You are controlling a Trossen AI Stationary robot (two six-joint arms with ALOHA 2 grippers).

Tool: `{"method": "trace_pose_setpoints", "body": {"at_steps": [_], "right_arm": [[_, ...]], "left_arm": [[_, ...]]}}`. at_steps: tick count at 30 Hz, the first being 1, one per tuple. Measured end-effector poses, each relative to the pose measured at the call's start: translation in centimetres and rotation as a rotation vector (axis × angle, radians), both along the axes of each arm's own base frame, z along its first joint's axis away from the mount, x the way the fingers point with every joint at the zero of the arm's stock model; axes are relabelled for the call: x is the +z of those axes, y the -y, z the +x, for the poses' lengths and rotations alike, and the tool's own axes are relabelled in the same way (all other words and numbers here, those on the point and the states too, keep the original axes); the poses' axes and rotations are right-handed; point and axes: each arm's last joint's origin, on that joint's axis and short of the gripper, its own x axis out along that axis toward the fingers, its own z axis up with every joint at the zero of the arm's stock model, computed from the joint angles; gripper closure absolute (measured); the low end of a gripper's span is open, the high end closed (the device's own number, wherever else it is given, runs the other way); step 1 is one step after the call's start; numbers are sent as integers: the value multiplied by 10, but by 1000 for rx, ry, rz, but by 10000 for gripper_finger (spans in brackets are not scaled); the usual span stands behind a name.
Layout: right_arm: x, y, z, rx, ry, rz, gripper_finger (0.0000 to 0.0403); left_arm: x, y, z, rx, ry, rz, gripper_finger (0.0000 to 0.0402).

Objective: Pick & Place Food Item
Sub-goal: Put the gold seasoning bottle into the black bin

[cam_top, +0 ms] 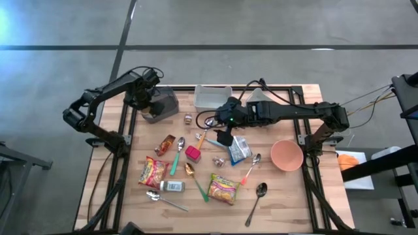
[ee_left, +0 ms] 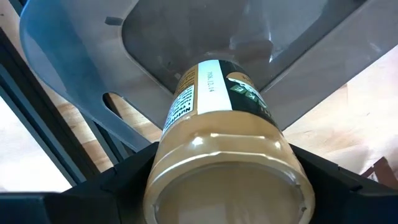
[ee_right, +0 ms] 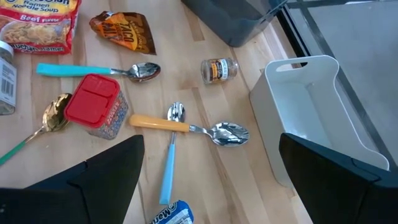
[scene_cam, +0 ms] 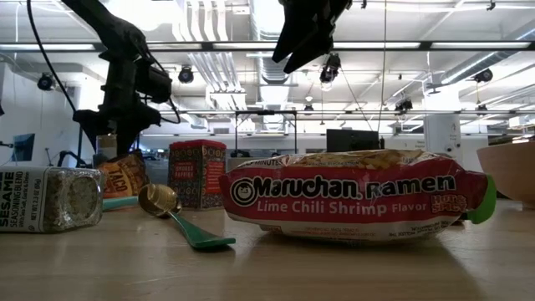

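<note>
One jar (ee_left: 221,155) sits clamped in the left gripper (cam_top: 151,104) above the grey bin (cam_top: 163,103) at ten o'clock. Tilting could make it catch the bin's rim. The right gripper (cam_top: 224,136) hovers spread and empty mid-table over crowded spoons (ee_right: 186,126); six o'clock stays freer.

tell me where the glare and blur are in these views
High view: a bluish flare washes the top-left floor corner; the table is evenly lit. Low view: ceiling strip lights blow out behind the arms, leaving them in silhouette; the ramen pack is sharp. Left wrist view: the jar between the left gripper's fingers fills the lower middle of the frame and looks soft. Right wrist view: spoons glint.
</note>
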Motion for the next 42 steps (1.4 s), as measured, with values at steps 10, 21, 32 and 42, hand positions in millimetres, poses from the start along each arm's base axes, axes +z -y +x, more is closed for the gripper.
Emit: {"method": "trace_pose_setpoints", "body": {"at_steps": [10, 21, 32, 42], "right_arm": [[0, 0, 0, 6, -2, -5, 33], [0, 0, 0, 14, -5, -12, 33], [0, 0, 0, 21, -8, -18, 33], [0, 0, 0, 9, -7, -8, 33]], "left_arm": [[0, 1, -1, 9, -9, -12, 95], [0, 2, -2, 42, -18, -20, 6], [13, 1, -1, 34, -27, -28, 14], [54, 2, 7, 0, 159, -128, 15]]}}
